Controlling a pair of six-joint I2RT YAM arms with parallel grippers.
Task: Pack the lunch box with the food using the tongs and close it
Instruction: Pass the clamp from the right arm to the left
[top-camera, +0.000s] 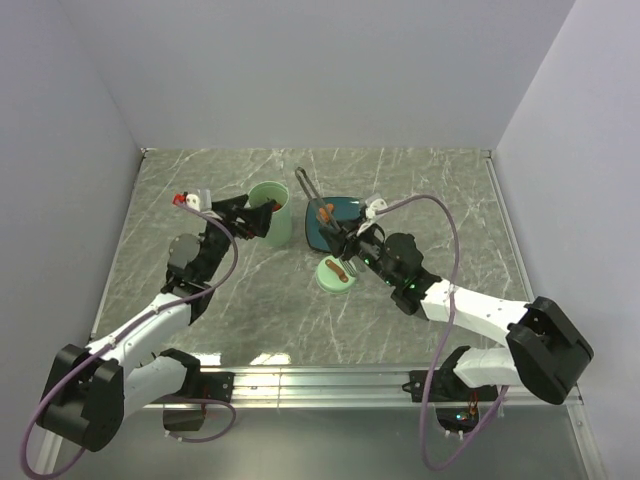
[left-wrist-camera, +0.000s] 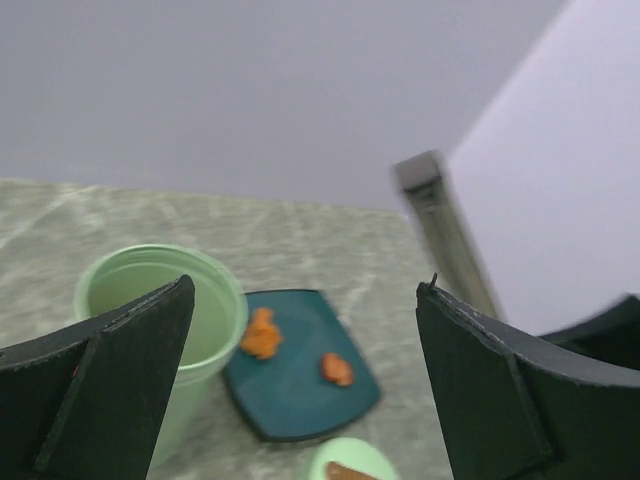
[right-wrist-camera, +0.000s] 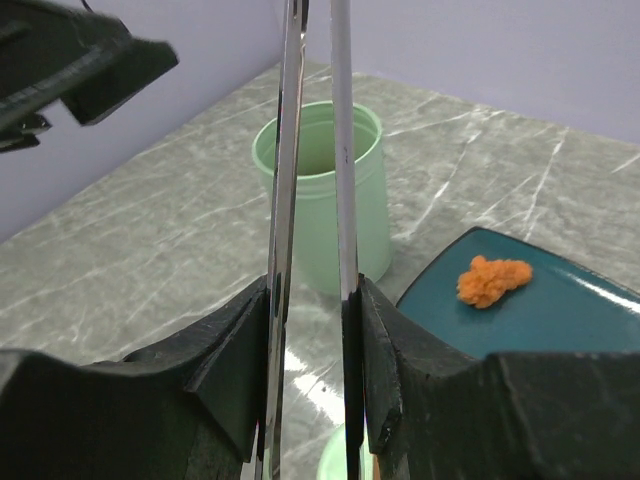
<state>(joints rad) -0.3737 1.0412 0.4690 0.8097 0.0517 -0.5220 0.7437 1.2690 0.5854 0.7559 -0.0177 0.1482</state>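
Note:
The pale green lunch box (top-camera: 270, 212) stands open and upright, and a red-orange piece of food shows inside it (right-wrist-camera: 320, 185). Its round lid (top-camera: 334, 274) with a brown strip lies flat in front of the teal plate (top-camera: 340, 208). On the plate (left-wrist-camera: 300, 395) lie two pieces of food, an orange fried chunk (left-wrist-camera: 262, 335) and a red-orange piece (left-wrist-camera: 337, 369). My right gripper (top-camera: 347, 240) is shut on the tongs (top-camera: 308, 190), both thin arms squeezed between its pads (right-wrist-camera: 380, 340); the tongs (right-wrist-camera: 340, 150) point towards the lunch box. My left gripper (top-camera: 247, 218) stands wide open just left of the lunch box (left-wrist-camera: 215, 320), holding nothing.
Grey walls enclose the marble table on three sides. A metal rail (top-camera: 320, 380) runs along the near edge between the arm bases. A purple cable (top-camera: 455, 240) loops off the right arm.

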